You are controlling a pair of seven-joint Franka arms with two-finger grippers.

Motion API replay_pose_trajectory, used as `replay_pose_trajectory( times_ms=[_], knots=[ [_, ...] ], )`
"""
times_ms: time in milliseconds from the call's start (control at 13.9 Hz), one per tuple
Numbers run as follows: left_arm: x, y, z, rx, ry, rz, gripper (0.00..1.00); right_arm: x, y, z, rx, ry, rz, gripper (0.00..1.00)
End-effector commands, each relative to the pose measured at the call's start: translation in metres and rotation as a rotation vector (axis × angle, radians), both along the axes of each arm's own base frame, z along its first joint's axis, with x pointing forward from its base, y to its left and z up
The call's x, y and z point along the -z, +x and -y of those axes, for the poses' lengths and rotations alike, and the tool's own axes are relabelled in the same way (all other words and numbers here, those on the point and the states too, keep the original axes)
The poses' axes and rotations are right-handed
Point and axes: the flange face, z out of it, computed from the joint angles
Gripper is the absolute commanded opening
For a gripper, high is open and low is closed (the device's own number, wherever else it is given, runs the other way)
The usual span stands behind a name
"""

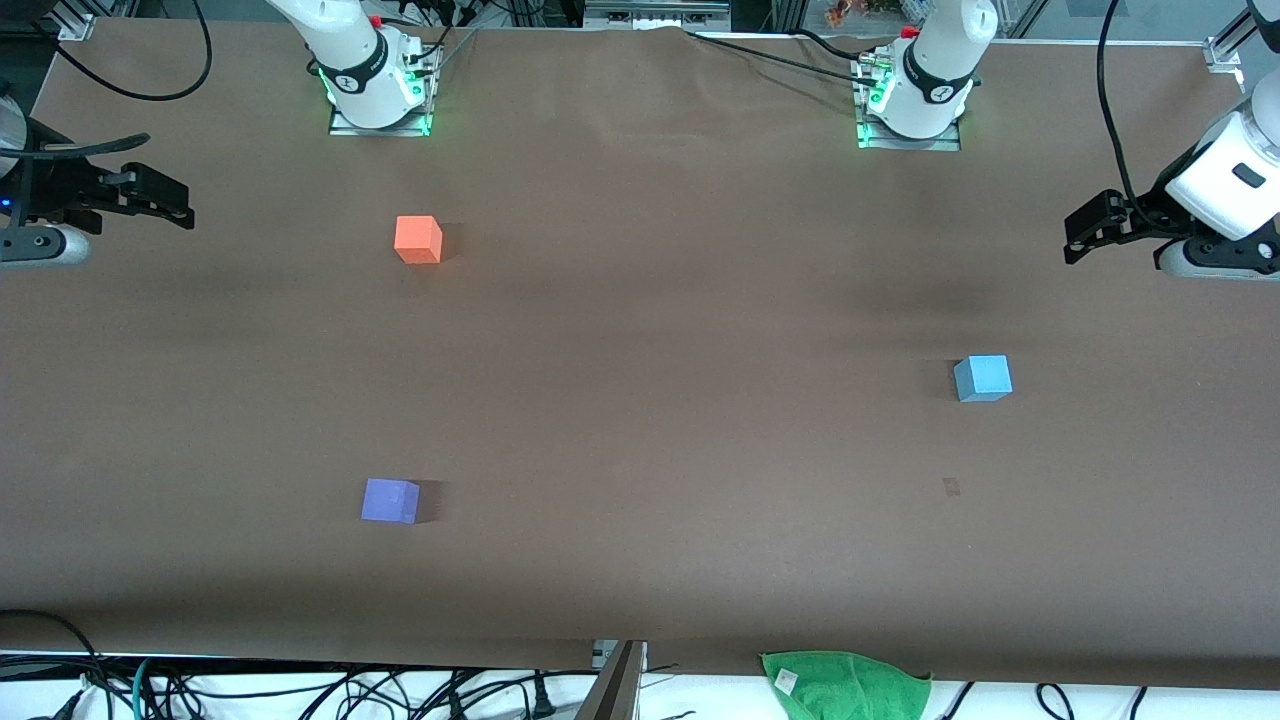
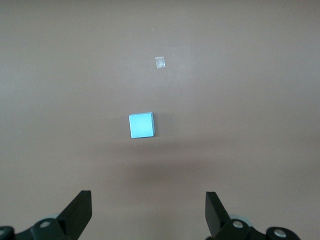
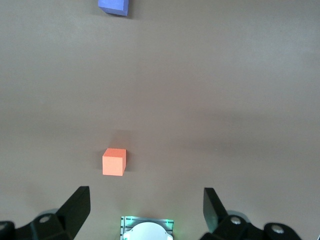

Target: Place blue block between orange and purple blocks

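A brown-covered bench (image 1: 640, 330) carries three cubes. The blue block (image 1: 983, 378) sits alone toward the left arm's end, well apart from the orange block (image 1: 418, 240) at the right arm's end. The purple block (image 1: 390, 500) lies nearer the front camera than the orange block. The left end effector (image 1: 1082, 232) and right end effector (image 1: 172, 200) hang high over the bench ends, both spread wide and empty.

Orange block (image 1: 418, 240) and purple block (image 1: 389, 500) toward the right arm's end of the bench (image 1: 640, 420), blue block (image 1: 982, 378) toward the left arm's end, both grippers raised at the end edges
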Motion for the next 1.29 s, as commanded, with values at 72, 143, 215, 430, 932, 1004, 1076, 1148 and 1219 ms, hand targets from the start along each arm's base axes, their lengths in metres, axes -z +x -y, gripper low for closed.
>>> replay_pose_trajectory(
  times_ms=[72, 143, 215, 430, 932, 1004, 1076, 1148, 1219],
  knots=[
    [-0.001, -0.003, -0.006, -0.025, -0.019, -0.025, 1.00, -0.003, 0.002, 0.002, -0.007, 0.020, 0.002, 1.00],
    [-0.001, -0.001, -0.006, -0.024, -0.019, -0.022, 1.00, -0.003, 0.002, 0.002, -0.006, 0.020, 0.002, 1.00],
    [-0.001, 0.000, -0.002, -0.018, -0.018, -0.024, 1.00, -0.003, 0.002, 0.002, -0.006, 0.020, 0.002, 1.00],
    [0.002, 0.000, 0.000, -0.012, -0.015, -0.034, 1.00, -0.003, 0.002, 0.002, -0.006, 0.022, 0.002, 1.00],
    [-0.004, 0.014, 0.002, -0.007, -0.018, -0.021, 1.00, -0.002, 0.003, 0.003, -0.002, 0.038, 0.003, 1.00],
    [-0.002, 0.017, 0.002, -0.007, -0.017, -0.022, 1.00, -0.002, 0.003, 0.003, -0.004, 0.039, 0.003, 1.00],
    [0.000, 0.018, 0.002, -0.004, -0.013, -0.028, 1.00, -0.002, 0.003, 0.003, -0.004, 0.039, 0.003, 1.00],
    [0.000, 0.017, 0.002, -0.001, -0.001, -0.032, 1.00, -0.002, 0.003, 0.004, -0.002, 0.039, 0.003, 1.00],
    [0.001, 0.017, 0.002, -0.003, 0.002, -0.034, 1.00, -0.001, 0.003, 0.004, -0.005, 0.038, 0.001, 1.00]
  ],
)
